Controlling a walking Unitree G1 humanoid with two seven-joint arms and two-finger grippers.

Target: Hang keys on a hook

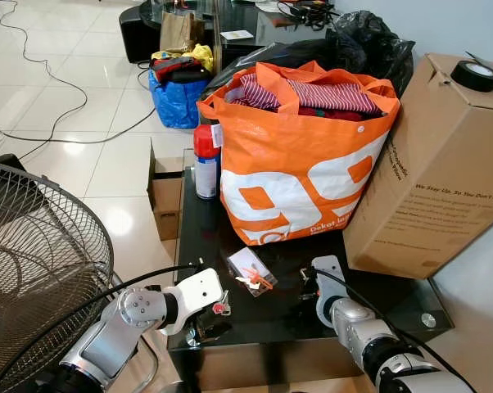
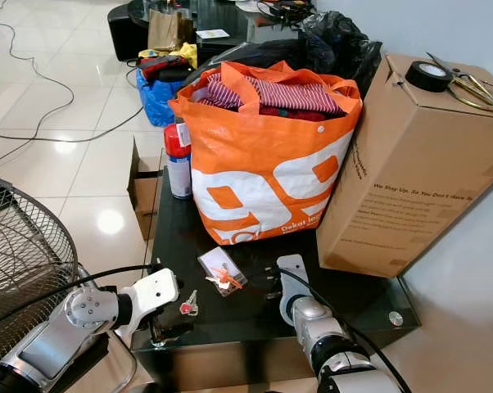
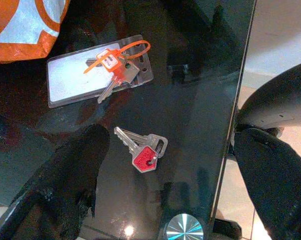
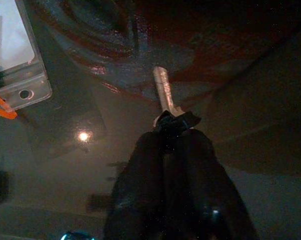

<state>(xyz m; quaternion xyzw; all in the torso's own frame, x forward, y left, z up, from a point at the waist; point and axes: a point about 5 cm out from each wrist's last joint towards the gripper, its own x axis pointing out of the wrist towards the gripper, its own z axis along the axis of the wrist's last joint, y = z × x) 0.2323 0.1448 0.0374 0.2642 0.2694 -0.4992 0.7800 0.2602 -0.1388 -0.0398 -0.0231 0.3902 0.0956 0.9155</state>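
Note:
A small bunch of keys with a red head (image 3: 143,150) lies on the black glass table (image 1: 255,327) near its front left edge. My left gripper (image 3: 170,145) is open well above the glass, with one finger (image 3: 70,180) on each side of those keys. My right gripper (image 4: 173,130) is shut on a dark-headed silver key (image 4: 163,90), its tip on or just above the glass at the table's front right (image 1: 308,286). Between the two grippers lies a clear card holder (image 1: 251,268) with a key and an orange zip tie (image 3: 118,55) on it.
An orange shopping bag (image 1: 300,155) full of clothes and a large cardboard box (image 1: 435,164) take up the back of the table. A red-capped spray can (image 1: 205,160) stands at the back left. A floor fan (image 1: 33,270) is close on my left. Cables cross the tiled floor.

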